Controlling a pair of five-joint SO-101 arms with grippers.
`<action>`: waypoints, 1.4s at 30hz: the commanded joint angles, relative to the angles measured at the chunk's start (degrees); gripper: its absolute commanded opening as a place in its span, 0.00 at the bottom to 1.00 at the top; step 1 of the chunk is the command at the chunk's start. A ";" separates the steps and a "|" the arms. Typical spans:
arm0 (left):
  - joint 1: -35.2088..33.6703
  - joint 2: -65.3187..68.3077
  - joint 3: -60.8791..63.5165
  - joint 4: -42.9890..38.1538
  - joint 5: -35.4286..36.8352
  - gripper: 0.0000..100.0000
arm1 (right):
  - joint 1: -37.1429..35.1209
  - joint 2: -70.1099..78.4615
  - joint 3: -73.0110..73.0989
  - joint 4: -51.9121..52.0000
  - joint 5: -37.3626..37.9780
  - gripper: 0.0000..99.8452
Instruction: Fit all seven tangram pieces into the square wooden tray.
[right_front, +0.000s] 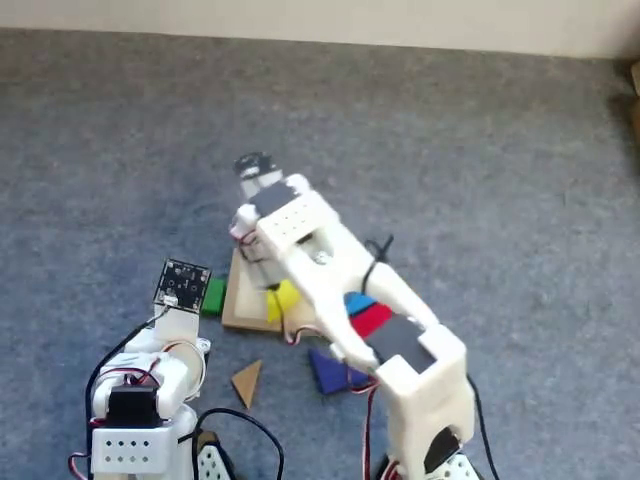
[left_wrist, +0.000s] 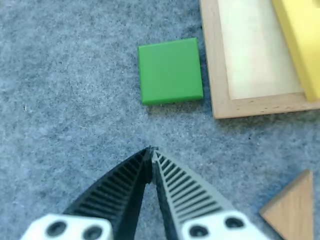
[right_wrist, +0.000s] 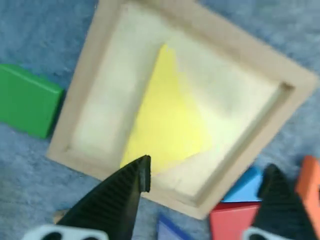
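Currently the left pincer (left_wrist: 151, 151) is clenched, its two ribbed black jaws meeting at the tips with nothing between them. It is poised over the grey carpeted counter (left_wrist: 60, 80), near the green square block (left_wrist: 171, 71) but apart from it. That block lies flat just beside the outer rim of the square wooden tray (left_wrist: 212, 60), with a narrow strip of counter between them.

The right pincer (right_wrist: 207, 172) is spread wide and holds nothing. It is poised above one edge of the tray, with one black finger (right_wrist: 132, 185) over the rim and the other over the loose pieces beyond the tray's corner. Whether either tip touches anything cannot be determined.

A yellow triangular piece (right_wrist: 167, 120) lies inside the tray's recess, one point directed at the far side. The rest of the pale tray floor is bare.

Outside the tray, by one corner, a light blue piece (right_wrist: 245, 187), a red piece (right_wrist: 232, 222) and an orange piece (right_wrist: 310, 180) sit close together. A dark blue piece (right_front: 335, 372) lies on the counter beneath the right arm (right_front: 330, 270). A plain wooden triangle (right_front: 247, 382) rests between the two arm bases, well apart from the tray.
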 joint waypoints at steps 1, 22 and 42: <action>-0.75 -2.07 1.19 0.26 -0.18 0.01 | 6.02 -7.52 -1.54 0.66 8.79 0.18; -0.75 -2.07 1.19 0.26 -0.18 0.01 | 6.46 -7.34 19.12 -20.53 19.16 0.00; -0.75 -2.07 1.19 0.26 -0.18 0.01 | -3.38 -3.74 18.51 -24.92 19.08 0.00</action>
